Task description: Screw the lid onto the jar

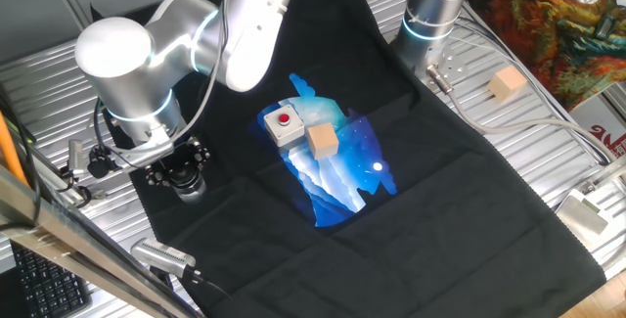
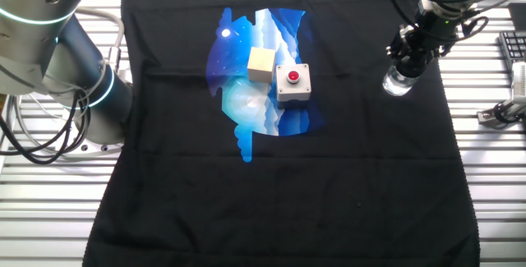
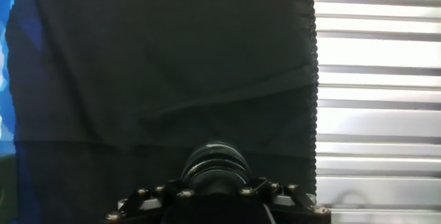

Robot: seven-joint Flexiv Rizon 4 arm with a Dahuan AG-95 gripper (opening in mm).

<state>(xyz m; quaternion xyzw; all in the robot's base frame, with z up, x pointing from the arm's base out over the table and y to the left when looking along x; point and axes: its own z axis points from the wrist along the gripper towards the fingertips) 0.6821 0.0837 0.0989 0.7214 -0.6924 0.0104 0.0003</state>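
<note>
Gripper [image 2: 408, 56] down directly over the jar [image 2: 397, 81] near the black cloth's [image 2: 329, 185] edge by the slatted table [image 2: 485, 177]; the fingers hide the jar's top, so whether they clamp anything, lid included, cannot be told. Farther off, mid-cloth: grey button box [image 2: 293, 82] touching wooden cube [image 2: 261, 64] on the blue print.
</note>
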